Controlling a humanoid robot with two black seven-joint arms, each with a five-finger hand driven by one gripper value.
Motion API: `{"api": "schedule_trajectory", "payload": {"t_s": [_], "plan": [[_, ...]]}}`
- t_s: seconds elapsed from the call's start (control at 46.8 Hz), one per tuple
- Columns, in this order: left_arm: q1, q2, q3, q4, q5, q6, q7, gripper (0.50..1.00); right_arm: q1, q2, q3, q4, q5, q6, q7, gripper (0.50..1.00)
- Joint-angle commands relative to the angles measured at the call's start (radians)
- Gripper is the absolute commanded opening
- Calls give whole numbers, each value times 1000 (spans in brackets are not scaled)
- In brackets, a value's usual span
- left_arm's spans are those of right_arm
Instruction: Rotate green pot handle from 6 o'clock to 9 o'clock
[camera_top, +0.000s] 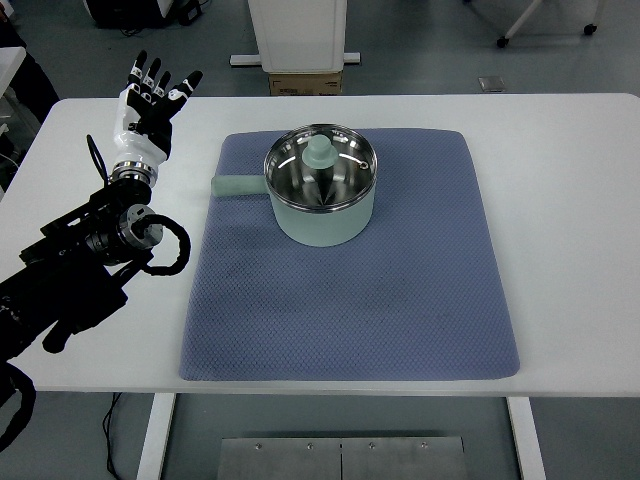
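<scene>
A white tabletop (570, 240) fills most of the top view, standing on a grey floor. On it lies a blue-grey quilted mat (350, 300), roughly square, reaching from near the tabletop's front edge to close to its far edge.

The left arm (90, 250) comes in from the picture's left edge, a black jointed limb with a looped black cable beside it, lying over the bare tabletop left of the mat. Its white forearm section rises toward the far left corner.

The green pot (322, 198) stands upright on the far half of the mat, a pale mint saucepan with a glass lid rimmed in metal. The lid sits on the pot, and the steel inside shows through it.

The left robot hand (150, 92) is held up over the tabletop's far left part, well apart from the pot, its black-tipped fingers spread and holding nothing.

The pot handle (236, 186) sticks out from the pot's left side, pointing toward the picture's left, its end just reaching the mat's left edge.

A mint lid knob (320, 153) sits at the lid's centre.
</scene>
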Motion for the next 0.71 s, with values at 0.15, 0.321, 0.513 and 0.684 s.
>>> {"api": "schedule_trajectory", "payload": {"t_s": [0.15, 0.321, 0.513, 0.684], "plan": [[0, -59, 2, 23, 7, -6, 0, 1000, 0, 0, 0, 0, 0, 0, 0, 1000], [11, -81, 3, 37, 29, -21, 0, 1000, 0, 0, 0, 0, 0, 0, 0, 1000], [22, -76, 5, 43, 63, -48, 0, 1000, 0, 0, 3, 0, 0, 0, 0, 1000], [33, -73, 2, 43, 110, -78, 0, 1000, 0, 0, 3, 0, 2, 0, 0, 1000]]}}
